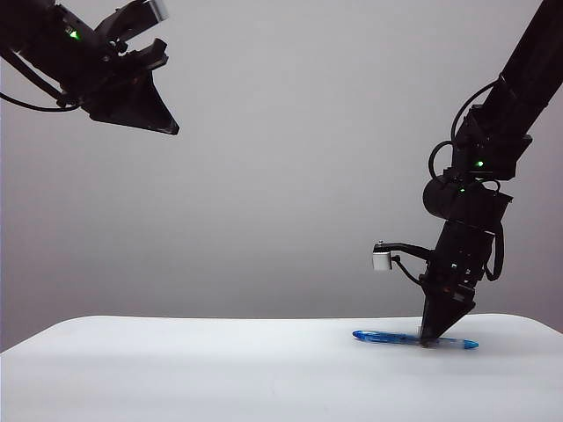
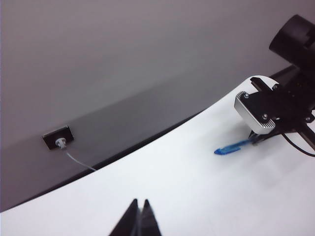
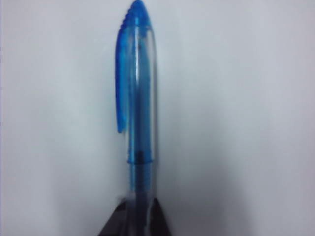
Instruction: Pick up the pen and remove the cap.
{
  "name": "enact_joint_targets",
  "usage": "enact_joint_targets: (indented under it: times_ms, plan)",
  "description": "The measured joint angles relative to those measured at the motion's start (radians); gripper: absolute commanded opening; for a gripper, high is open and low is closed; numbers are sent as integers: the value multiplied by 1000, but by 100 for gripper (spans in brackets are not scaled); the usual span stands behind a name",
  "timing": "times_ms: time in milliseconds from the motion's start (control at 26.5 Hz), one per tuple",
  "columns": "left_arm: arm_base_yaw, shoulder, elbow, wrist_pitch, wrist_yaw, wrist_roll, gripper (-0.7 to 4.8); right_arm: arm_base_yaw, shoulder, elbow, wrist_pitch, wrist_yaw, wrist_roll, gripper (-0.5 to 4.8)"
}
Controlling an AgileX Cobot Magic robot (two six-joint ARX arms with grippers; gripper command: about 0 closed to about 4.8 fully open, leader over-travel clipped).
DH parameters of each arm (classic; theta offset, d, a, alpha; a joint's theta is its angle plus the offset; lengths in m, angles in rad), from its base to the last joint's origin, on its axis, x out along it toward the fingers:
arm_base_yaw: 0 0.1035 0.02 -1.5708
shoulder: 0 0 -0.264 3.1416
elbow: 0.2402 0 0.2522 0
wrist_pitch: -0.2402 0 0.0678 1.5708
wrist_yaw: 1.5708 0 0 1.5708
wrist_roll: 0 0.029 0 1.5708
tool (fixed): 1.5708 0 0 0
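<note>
My right gripper [image 3: 138,216] seems pinched shut on the pen [image 1: 415,338] behind its cap [image 3: 134,73], so lifting may tilt it loose, while my left gripper [image 2: 139,216] hangs closed and empty, well apart.

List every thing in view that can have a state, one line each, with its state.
pen: lying flat on the table, cap on, not lifted.
cap: fitted on the pen, clip intact.
right gripper: down at the table, shut on the pen.
left gripper: raised high at the left, shut, holding nothing.
table: bears only the pen.
</note>
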Motion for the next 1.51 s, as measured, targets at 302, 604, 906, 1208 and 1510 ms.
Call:
enact_joint_targets:
  times_ms: [302,604,906,1208,1510]
  plan:
    - [0,8,0,-30,3,-2,24,1,-3,5,8,-1,80,-4]
    - [0,8,0,-30,3,-35,136,26,-77,-23,-18,16,156,-4]
    - [3,8,0,37,150,-120,221,24,-279,-14,-23,-262,319,-4]
    - [1,8,0,218,480,-276,469,42,-500,-17,-56,-702,491,-5]
    - [-31,8,0,470,373,-577,479,192,-583,-18,17,-665,529,-5]
